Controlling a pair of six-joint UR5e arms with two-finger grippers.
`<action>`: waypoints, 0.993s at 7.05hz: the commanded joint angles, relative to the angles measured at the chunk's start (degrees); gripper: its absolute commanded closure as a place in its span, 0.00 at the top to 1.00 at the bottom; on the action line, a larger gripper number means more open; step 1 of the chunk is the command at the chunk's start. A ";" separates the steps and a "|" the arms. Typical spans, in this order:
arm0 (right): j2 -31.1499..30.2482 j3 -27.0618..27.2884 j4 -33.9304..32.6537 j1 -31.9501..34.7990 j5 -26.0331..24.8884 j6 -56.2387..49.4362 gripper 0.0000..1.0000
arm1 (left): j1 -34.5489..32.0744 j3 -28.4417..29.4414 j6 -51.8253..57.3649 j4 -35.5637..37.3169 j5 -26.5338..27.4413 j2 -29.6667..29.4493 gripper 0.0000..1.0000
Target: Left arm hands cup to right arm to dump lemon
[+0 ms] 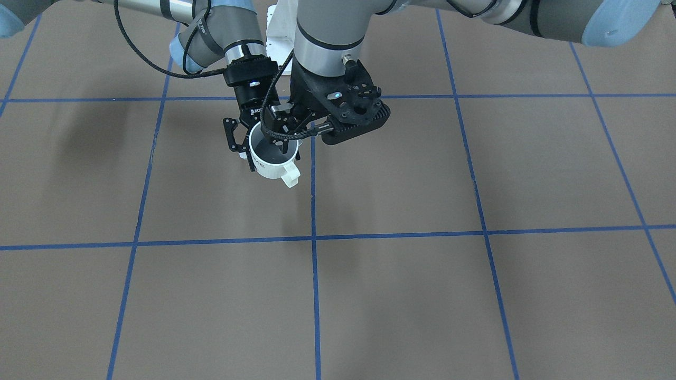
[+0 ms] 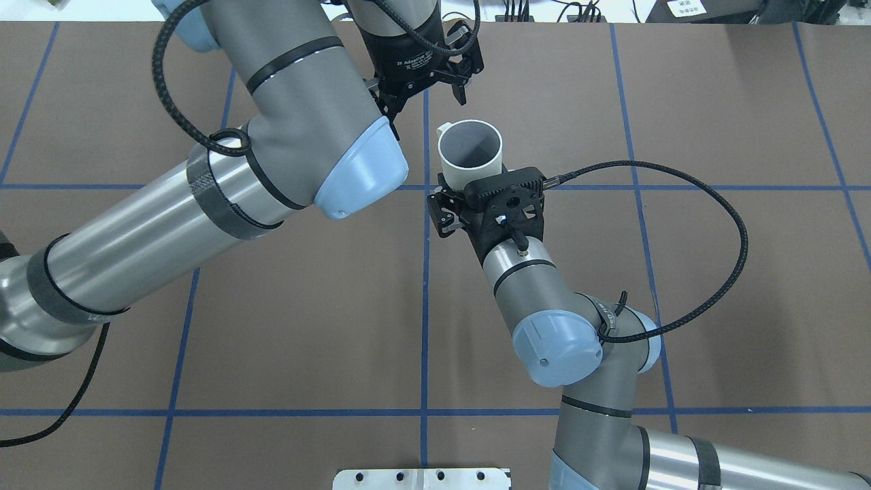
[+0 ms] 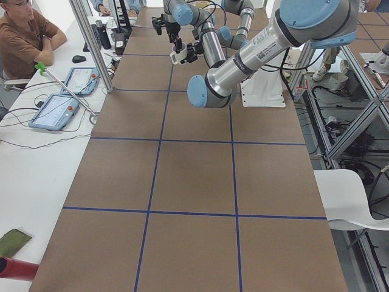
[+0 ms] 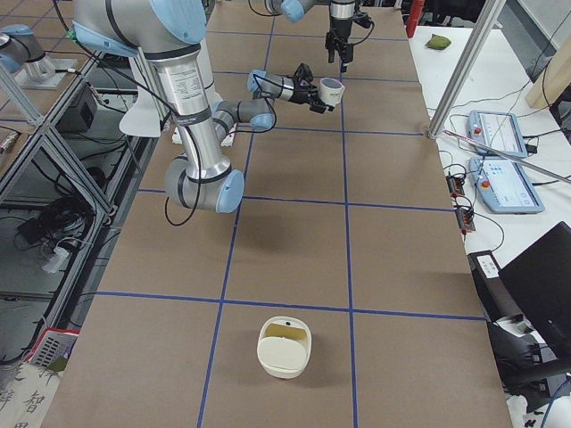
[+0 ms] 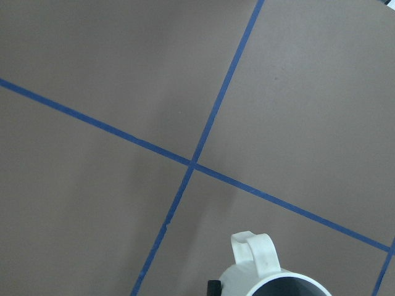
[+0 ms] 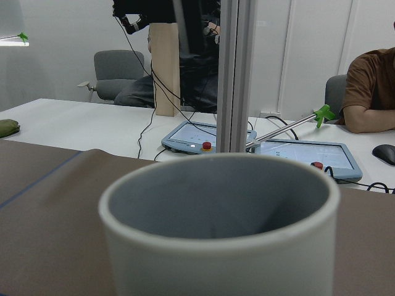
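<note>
The clearest print is the white lettering on the black body of the left gripper (image 2: 429, 102). In the overhead view it begins "2F Adaptive" and then curves out of sight. From the front, the right gripper (image 1: 266, 153) shows a small white brand mark, half hidden by a cable and not legible. The cup (image 1: 272, 170) has dark letters low on its side, cut off too much to read. A white sticker (image 3: 262, 48) with dark print runs along the left arm (image 3: 237, 64). A similar label (image 4: 184, 87) sits on the right arm (image 4: 201, 134). Both are too small to make out.
</note>
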 commanded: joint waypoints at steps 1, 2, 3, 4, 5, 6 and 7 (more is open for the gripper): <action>0.30 -0.01 0.11 -0.03 -0.17 -0.22 0.00 | -0.17 1.16 -2.16 0.21 -3.34 -0.82 1.00; 0.30 0.08 0.11 -0.03 -0.25 -0.04 0.11 | -0.09 1.17 -2.25 0.30 -3.28 -0.82 1.00; 0.30 0.16 0.20 -0.03 -0.26 -0.04 0.15 | 0.09 1.25 -2.25 0.22 -3.27 -0.64 1.00; 0.39 0.16 0.20 -0.03 -0.52 0.22 0.19 | 0.44 1.25 -2.33 0.91 -3.27 -0.47 1.00; 0.39 0.16 0.89 -0.03 -0.69 0.31 0.36 | 0.62 1.43 -2.42 1.70 -3.36 -0.47 0.99; 0.39 0.08 1.34 -0.03 -1.22 0.40 0.45 | 1.31 1.43 -2.51 1.71 -3.45 -0.29 0.95; 0.39 -0.01 1.34 -0.03 -2.09 0.40 0.60 | 1.67 1.43 -3.03 1.80 -3.45 -0.29 0.89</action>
